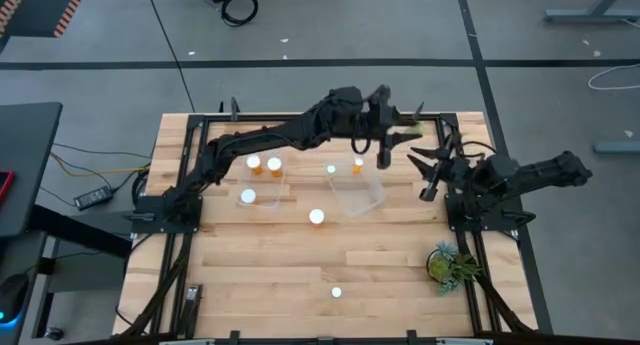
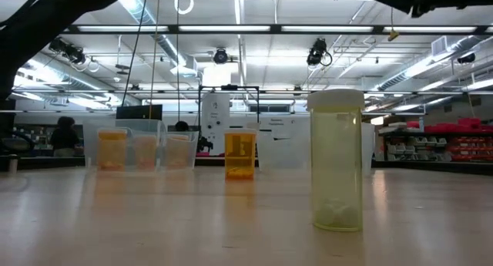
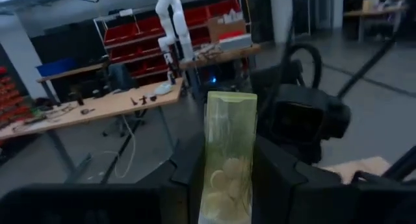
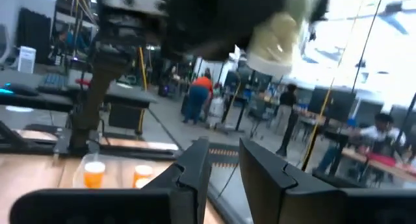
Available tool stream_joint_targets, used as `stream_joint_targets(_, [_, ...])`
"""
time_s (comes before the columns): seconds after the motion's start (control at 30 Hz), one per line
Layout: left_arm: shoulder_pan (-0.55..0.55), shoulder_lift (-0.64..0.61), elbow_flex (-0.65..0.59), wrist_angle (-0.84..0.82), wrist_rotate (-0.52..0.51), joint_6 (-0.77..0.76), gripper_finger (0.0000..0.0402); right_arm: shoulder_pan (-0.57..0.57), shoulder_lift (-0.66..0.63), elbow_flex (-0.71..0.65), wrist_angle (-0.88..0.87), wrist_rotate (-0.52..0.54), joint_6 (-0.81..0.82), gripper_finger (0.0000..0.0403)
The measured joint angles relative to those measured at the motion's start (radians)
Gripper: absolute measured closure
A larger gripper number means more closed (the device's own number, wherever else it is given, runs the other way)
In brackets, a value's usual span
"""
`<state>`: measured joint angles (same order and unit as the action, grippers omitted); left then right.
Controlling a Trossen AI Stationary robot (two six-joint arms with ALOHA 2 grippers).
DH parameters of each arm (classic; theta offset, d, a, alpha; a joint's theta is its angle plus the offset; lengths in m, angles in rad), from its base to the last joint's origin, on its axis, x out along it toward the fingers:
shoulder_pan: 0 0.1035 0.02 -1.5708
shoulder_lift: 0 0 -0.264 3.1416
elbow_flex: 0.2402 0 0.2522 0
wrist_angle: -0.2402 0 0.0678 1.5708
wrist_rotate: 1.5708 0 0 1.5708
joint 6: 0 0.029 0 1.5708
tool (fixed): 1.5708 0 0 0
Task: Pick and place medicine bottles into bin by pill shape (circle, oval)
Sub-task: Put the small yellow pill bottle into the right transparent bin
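Note:
My left gripper (image 1: 398,128) reaches high over the table's far right part, shut on a translucent yellow-green medicine bottle (image 3: 230,152) with pale round pills inside. The right wrist view shows this bottle (image 4: 278,32) from below. My right gripper (image 1: 428,173) hangs partly open near the right edge, holding nothing. On the table stand five orange bottles (image 1: 256,164) (image 1: 274,166) (image 1: 358,166) and white-capped ones (image 1: 331,169) (image 1: 317,217) (image 1: 337,292). Close to the low camera, one yellow-green bottle (image 2: 337,162) stands upright on its base. My left gripper pinches the bottle's body (image 3: 214,185) between its two fingers, one on each side. The fingers point about level toward the table's right edge, and the bottle sticks out forward along them. It is lifted clear, high above the table.
Two clear bins sit mid-table, one at centre right (image 1: 358,197) and one at centre left (image 1: 258,197) with a white cap showing inside it. A small green plant (image 1: 450,265) stands near the right edge. Bare wood lies along the near side.

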<state>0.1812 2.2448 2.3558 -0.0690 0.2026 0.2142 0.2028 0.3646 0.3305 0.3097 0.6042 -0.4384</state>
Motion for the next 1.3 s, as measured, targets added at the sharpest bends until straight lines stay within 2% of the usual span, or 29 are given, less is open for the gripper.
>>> stream_joint_targets(0.17, [0.025, -0.001, 0.0, 0.086, 0.045, -0.124, 0.0292, 0.059, 0.001, 0.0, 0.094, 0.109, -0.179, 0.0311])
stream_joint_targets(0.3, [0.034, -0.003, 0.0, 0.159, 0.07, -0.154, 0.0292, 0.069, 0.002, 0.0, 0.207, 0.101, -0.288, 0.0311])
stream_joint_targets(0.43, [0.036, -0.003, 0.0, 0.19, 0.115, -0.154, 0.0292, 0.068, 0.001, 0.0, 0.331, 0.085, -0.328, 0.0307])
stream_joint_targets(0.63, [0.029, -0.003, -0.005, 0.205, 0.143, -0.129, 0.0292, 0.052, 0.022, 0.0, 0.361, -0.024, -0.285, 0.0253])
stream_joint_targets(0.8, [0.013, -0.003, -0.024, 0.252, 0.153, -0.106, 0.0292, 0.001, 0.086, 0.0, 0.446, -0.087, -0.293, 0.0194])
stream_joint_targets(0.9, [-0.001, -0.003, -0.024, 0.255, 0.178, -0.069, 0.0292, -0.025, 0.128, 0.019, 0.47, -0.101, -0.271, 0.0173])
stream_joint_targets(1.1, [-0.023, -0.003, -0.024, 0.261, 0.221, -0.048, 0.0292, -0.064, 0.246, 0.103, 0.446, -0.117, -0.245, 0.0167])
stream_joint_targets(1.3, [-0.02, -0.003, -0.024, 0.257, 0.223, -0.046, 0.029, -0.063, 0.334, 0.199, 0.306, -0.119, -0.233, 0.0176])
